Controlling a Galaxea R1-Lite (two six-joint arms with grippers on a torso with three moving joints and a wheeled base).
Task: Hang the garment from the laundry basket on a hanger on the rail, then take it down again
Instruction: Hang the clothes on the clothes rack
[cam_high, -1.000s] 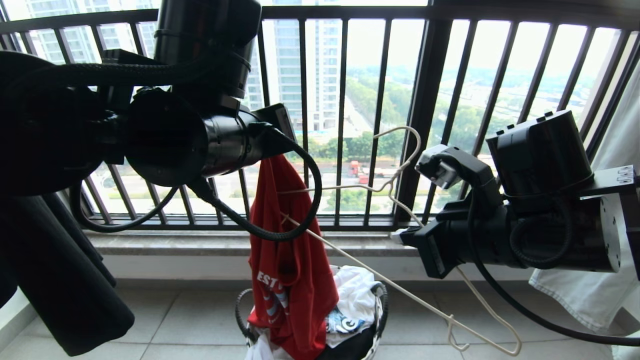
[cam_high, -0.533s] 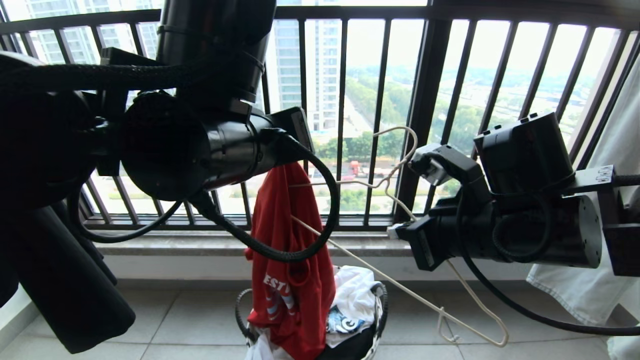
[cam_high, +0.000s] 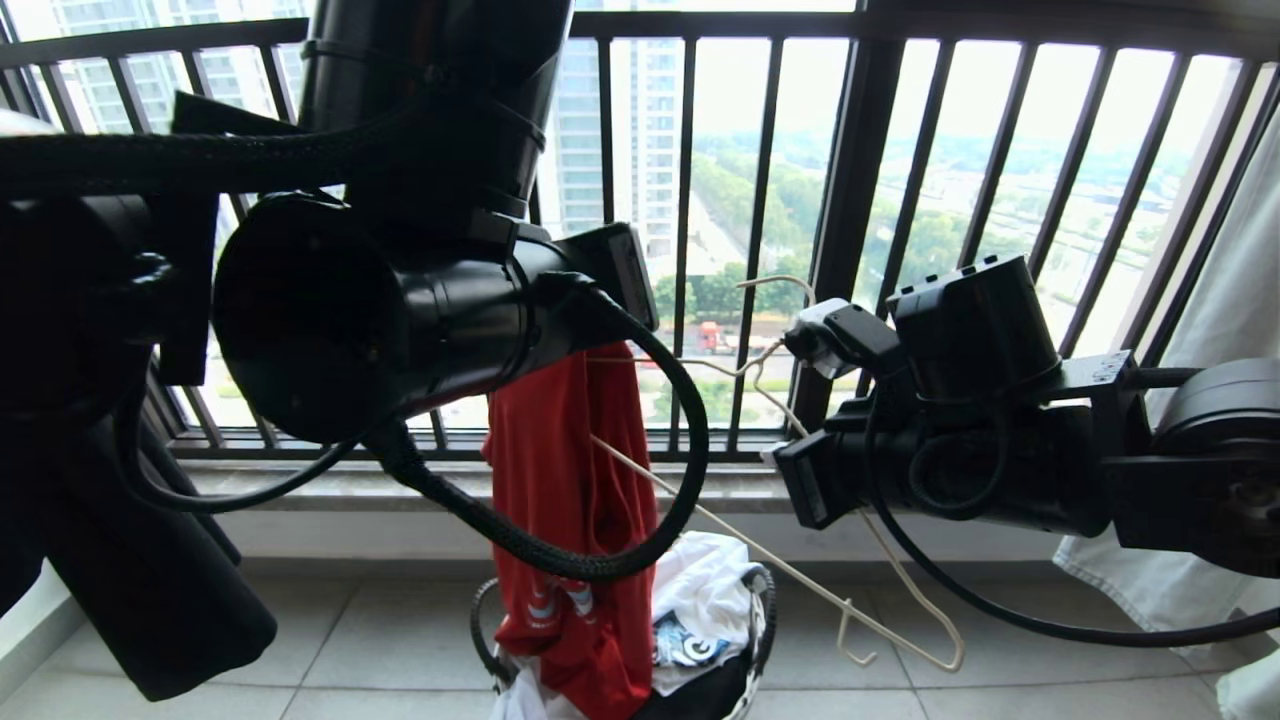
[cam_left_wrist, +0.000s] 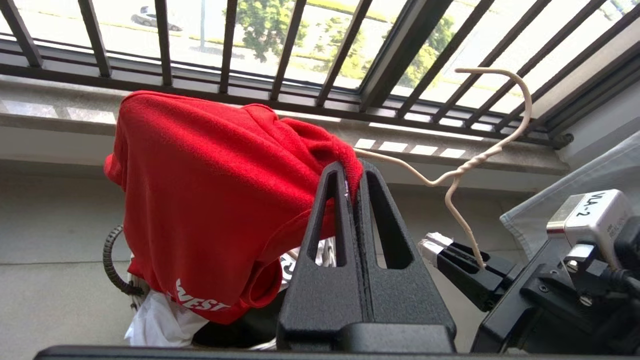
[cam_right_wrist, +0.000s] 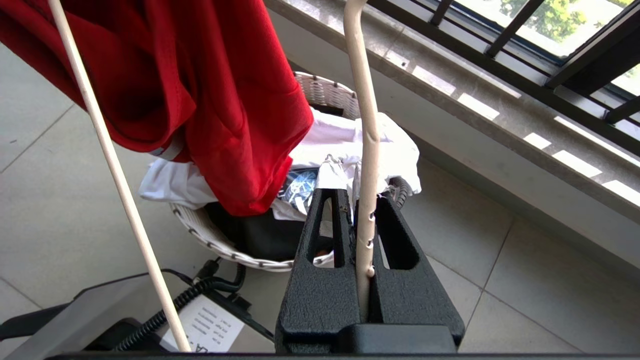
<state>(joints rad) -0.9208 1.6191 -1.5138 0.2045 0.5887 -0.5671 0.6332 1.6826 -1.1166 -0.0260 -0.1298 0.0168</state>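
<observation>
The red garment (cam_high: 570, 470) hangs above the laundry basket (cam_high: 765, 610), its lower end still over the rim. My left gripper (cam_left_wrist: 350, 172) is shut on a fold of the garment's (cam_left_wrist: 210, 190) top edge; in the head view its fingers are hidden behind the wrist. My right gripper (cam_right_wrist: 357, 195) is shut on one wire arm of the off-white hanger (cam_right_wrist: 367, 125), to the right of the shirt. The hanger (cam_high: 800, 590) is tilted, hook (cam_high: 790, 285) up by the railing, and its other arm runs into the red cloth. The rail is out of view.
The black railing (cam_high: 850, 200) and a stone sill (cam_high: 400, 485) stand close behind. White and black clothes (cam_high: 710, 590) fill the basket. A pale garment (cam_high: 1200, 580) hangs at the right and a black one (cam_high: 150, 600) at the left. My base (cam_right_wrist: 200, 325) lies below the basket.
The right arm has carried the hanger leftward, closer to the shirt. The left arm has swung right with the garment, which still hangs at about the same height over the basket.
</observation>
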